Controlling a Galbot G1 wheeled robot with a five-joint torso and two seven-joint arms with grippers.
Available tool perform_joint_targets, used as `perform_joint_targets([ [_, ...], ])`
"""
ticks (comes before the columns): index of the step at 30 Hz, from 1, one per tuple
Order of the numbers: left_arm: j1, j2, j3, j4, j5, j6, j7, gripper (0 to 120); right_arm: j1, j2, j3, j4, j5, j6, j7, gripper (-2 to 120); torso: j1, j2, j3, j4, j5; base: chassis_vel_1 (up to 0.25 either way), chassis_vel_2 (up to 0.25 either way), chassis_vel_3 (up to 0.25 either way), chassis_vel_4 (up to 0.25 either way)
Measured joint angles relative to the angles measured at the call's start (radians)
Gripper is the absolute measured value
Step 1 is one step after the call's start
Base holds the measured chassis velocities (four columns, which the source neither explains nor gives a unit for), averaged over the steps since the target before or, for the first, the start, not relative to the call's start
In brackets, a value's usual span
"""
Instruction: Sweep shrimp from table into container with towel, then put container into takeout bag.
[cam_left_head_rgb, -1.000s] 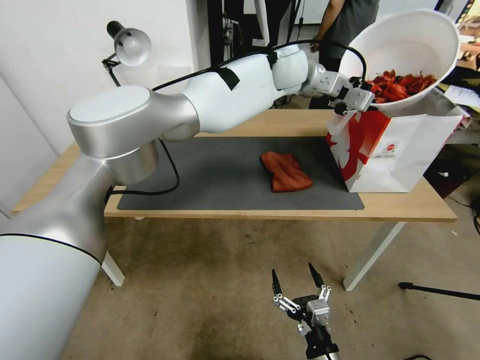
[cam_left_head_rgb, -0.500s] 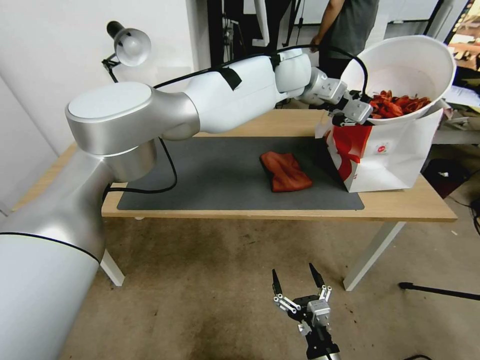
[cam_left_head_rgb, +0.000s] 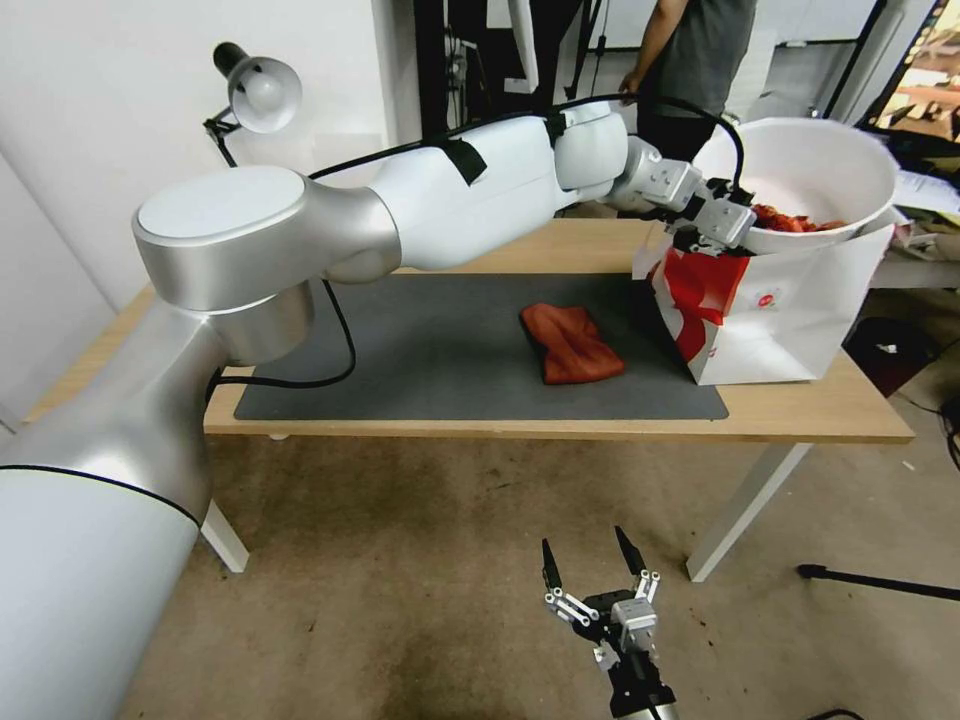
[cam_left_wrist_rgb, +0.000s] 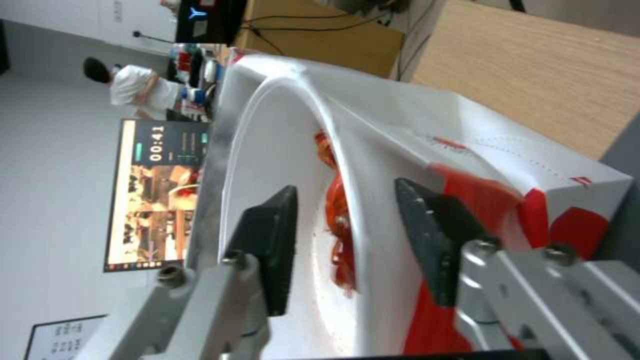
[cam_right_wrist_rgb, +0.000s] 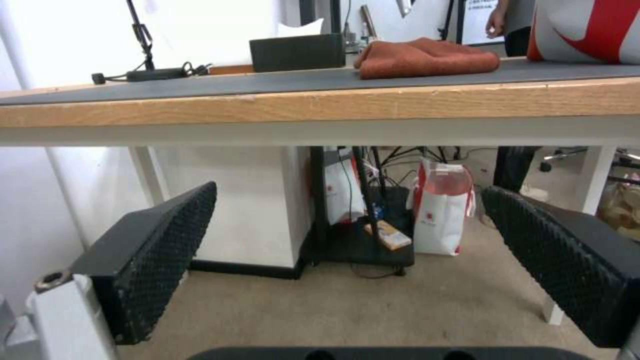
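The white container (cam_left_head_rgb: 800, 160) sits in the mouth of the red-and-white takeout bag (cam_left_head_rgb: 790, 310) at the table's (cam_left_head_rgb: 800, 410) right end. It holds the red-orange shrimp (cam_left_head_rgb: 795, 222). My left gripper (cam_left_head_rgb: 722, 225) is at the bowl's near rim. In the left wrist view this left gripper (cam_left_wrist_rgb: 343, 187) is open: one finger is inside the container (cam_left_wrist_rgb: 280, 125) near the shrimp (cam_left_wrist_rgb: 337, 215), the other outside against the takeout bag (cam_left_wrist_rgb: 533, 165). The rust-red towel (cam_left_head_rgb: 572, 343) lies folded on the grey mat (cam_left_head_rgb: 430, 350). My right gripper (cam_left_head_rgb: 590, 565) hangs open at about table height.
A desk lamp (cam_left_head_rgb: 258, 90) stands at the back left. In the right wrist view, the table's front edge (cam_right_wrist_rgb: 333, 105) shows above the right gripper (cam_right_wrist_rgb: 347, 250), with the towel (cam_right_wrist_rgb: 427, 57) on top. Another paper bag (cam_right_wrist_rgb: 440, 210) stands on the floor underneath.
The container came down from above the bag, levelled out and settled into its mouth. My left gripper moved down with it. The right arm stayed put.
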Motion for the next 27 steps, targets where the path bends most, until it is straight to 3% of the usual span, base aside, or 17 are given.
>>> perform_joint_targets([
  [5, 0.013, 0.000, -0.042, 0.002, -0.001, 0.000, -0.023, 67, 0.000, -0.008, -0.003, 0.004, 0.002, -0.001, 0.001, 100, 0.000, 0.000, 0.000, -0.0001, 0.0004, 0.000, 0.000, 0.000, 0.000],
  [10, 0.021, 0.000, -0.087, 0.013, -0.005, -0.001, -0.030, 81, 0.000, -0.015, -0.006, 0.007, 0.004, -0.003, 0.002, 100, 0.000, 0.000, 0.000, -0.0002, 0.0006, 0.000, 0.000, 0.000, 0.000],
  [14, -0.004, 0.000, -0.111, 0.018, -0.014, -0.002, -0.013, 97, 0.001, -0.017, -0.008, 0.010, 0.004, -0.004, 0.002, 100, 0.000, 0.000, 0.000, 0.0000, -0.0002, 0.000, 0.000, 0.000, 0.000],
  [18, -0.012, 0.000, -0.120, 0.030, -0.005, -0.019, 0.048, 100, 0.008, -0.018, -0.010, 0.011, 0.005, -0.006, 0.003, 100, 0.000, 0.000, 0.000, -0.0002, 0.0002, 0.000, 0.000, 0.000, 0.000],
  [22, 0.013, 0.003, -0.152, 0.048, 0.016, -0.033, 0.065, 100, 0.022, -0.025, -0.015, 0.004, 0.020, -0.010, 0.004, 100, 0.000, 0.000, 0.000, -0.0001, 0.0001, 0.000, 0.000, 0.000, 0.000],
  [25, 0.048, 0.017, -0.191, 0.054, 0.042, -0.040, 0.049, 100, 0.039, -0.035, -0.018, -0.006, 0.037, -0.019, 0.005, 100, 0.000, 0.000, 0.000, -0.0005, 0.0001, 0.000, 0.000, 0.000, 0.000],
  [27, 0.096, 0.052, -0.236, 0.051, 0.069, -0.042, -0.016, 100, 0.065, -0.046, -0.023, -0.022, 0.053, -0.029, 0.007, 100, 0.000, 0.000, 0.000, -0.0003, 0.0000, 0.000, 0.000, 0.000, 0.000],
])
